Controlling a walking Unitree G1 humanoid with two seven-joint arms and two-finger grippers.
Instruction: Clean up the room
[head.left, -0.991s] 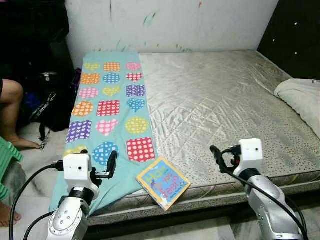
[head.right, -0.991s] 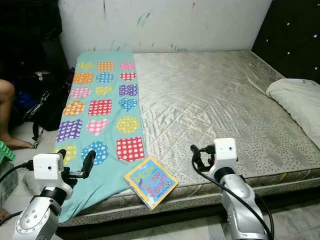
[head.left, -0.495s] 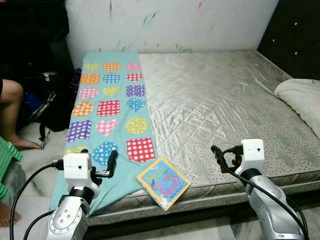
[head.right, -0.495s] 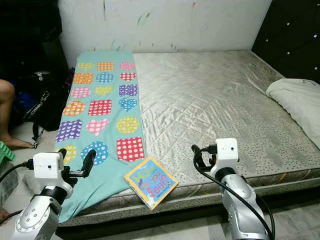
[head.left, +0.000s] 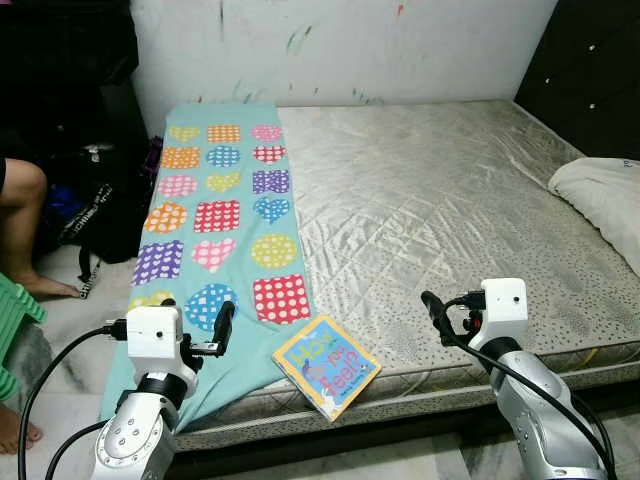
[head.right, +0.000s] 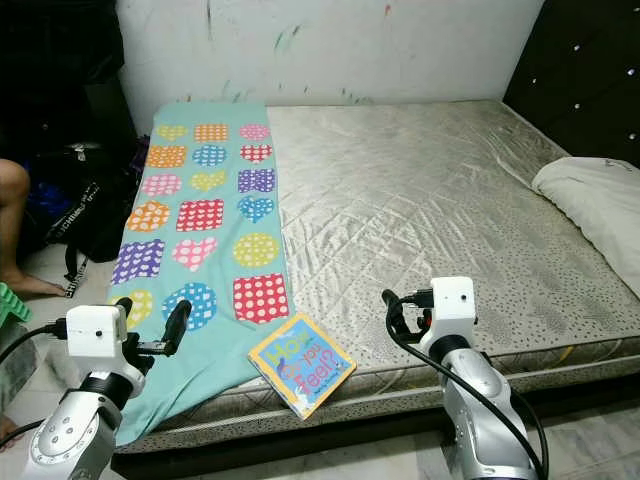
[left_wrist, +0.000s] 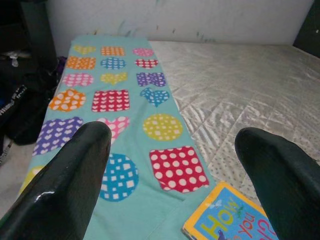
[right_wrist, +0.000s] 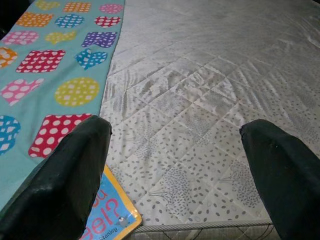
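A colourful children's book (head.left: 326, 366) lies at the front edge of the bare mattress (head.left: 450, 200), one corner hanging over. Left of it a teal blanket (head.left: 222, 215) with dotted hearts, squares and circles runs the length of the bed. My left gripper (head.left: 196, 318) hovers open over the blanket's near end, just left of the book. My right gripper (head.left: 451, 316) is open above the mattress's front edge, right of the book. In the wrist views the book (left_wrist: 230, 217) sits low between the left fingers (left_wrist: 65, 185), and beside one right finger (right_wrist: 60, 180). Both grippers hold nothing.
A white pillow (head.left: 605, 195) lies at the bed's right end against a dark headboard (head.left: 590, 70). On the left, a seated person's leg (head.left: 22, 205), a black bag (head.left: 95, 215) and a green stool (head.left: 15, 310) crowd the floor. A marked white wall (head.left: 340, 45) stands behind.
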